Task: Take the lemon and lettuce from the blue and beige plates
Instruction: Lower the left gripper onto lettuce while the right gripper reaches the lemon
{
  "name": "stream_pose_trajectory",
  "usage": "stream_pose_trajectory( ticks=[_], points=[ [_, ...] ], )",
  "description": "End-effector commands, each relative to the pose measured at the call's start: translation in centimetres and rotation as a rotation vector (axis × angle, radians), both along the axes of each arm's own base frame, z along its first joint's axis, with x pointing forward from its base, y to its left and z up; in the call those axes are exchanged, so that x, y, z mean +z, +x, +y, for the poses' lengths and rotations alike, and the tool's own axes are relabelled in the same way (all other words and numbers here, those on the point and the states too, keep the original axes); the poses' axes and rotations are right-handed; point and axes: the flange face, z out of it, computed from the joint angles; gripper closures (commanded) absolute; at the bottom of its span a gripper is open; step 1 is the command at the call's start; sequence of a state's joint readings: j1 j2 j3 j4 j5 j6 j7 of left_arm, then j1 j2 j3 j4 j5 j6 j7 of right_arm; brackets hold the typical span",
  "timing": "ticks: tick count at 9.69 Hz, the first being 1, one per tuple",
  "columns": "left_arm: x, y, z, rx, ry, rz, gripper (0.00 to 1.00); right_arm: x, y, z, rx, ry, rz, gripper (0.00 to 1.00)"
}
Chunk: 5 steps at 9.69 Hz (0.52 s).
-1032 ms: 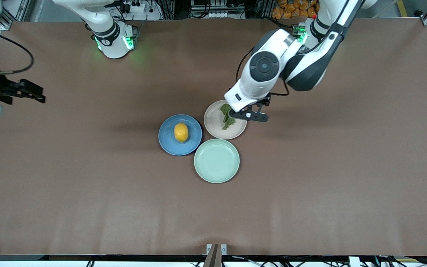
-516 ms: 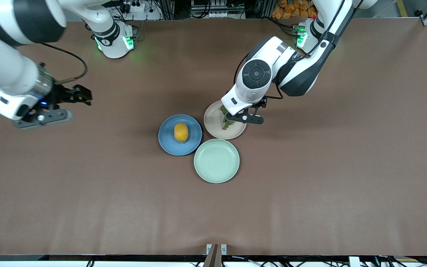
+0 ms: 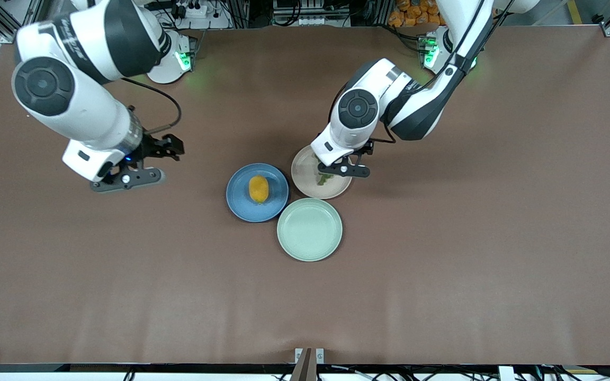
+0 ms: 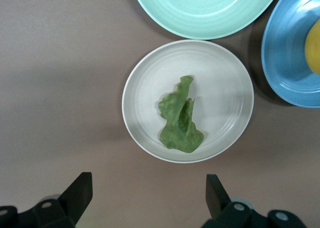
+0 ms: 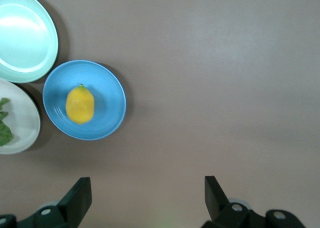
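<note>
The left claw (image 3: 340, 170) hangs spread wide and empty over the beige plate (image 3: 305, 182), near the rim that faces the left arm's base. In the left wrist view its two fingers (image 4: 80, 193) straddle bare tabletop (image 3: 442, 254) just off that rim, so the lettuce (image 4: 179, 122) lies a little ahead of the claw, not yet between the fingers. The leaf sits on the plate, crumpled and elongated, with one thicker, folded end and one thin tip. It looks light, limp and easy to crush or tear; a grip across the bunched thick end, with the fingers on either side of its narrow width, seems the safest hold, and the fingers would have to come down close to the plate floor to catch it.

The right claw (image 3: 125, 178) is also spread and empty, over bare tabletop well apart from the plates, toward the right arm's end. Its wrist view shows the lemon (image 5: 80, 104) lying on its side at the middle of the blue plate (image 5: 107, 85), far ahead of the fingers. The lemon looks firm, smooth and rounded, so it may roll or slip; a pinch across its short middle, not its tapered ends, seems best.

A mint plate (image 3: 309, 229) touches both plates and lies nearer the front camera.
</note>
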<state>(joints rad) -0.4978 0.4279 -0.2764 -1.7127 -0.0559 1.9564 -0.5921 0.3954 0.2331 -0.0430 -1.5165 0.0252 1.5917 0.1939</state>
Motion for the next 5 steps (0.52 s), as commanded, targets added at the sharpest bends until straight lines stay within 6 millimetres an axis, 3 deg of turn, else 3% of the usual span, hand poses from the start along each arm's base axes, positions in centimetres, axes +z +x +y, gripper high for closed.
stream_pose_trajectory(
  ticks=[1, 5],
  points=[
    [-1.4, -0.1, -0.4, 0.010, 0.011, -0.027, 0.00, -2.7, 0.0, 2.4, -0.078, 0.008, -0.015, 0.00],
    [-5.3, -1.2, -2.4, 0.022, 0.063, -0.055, 0.00, -7.6, 0.0, 5.8, -0.187, 0.000, -0.054, 0.00]
  ],
)
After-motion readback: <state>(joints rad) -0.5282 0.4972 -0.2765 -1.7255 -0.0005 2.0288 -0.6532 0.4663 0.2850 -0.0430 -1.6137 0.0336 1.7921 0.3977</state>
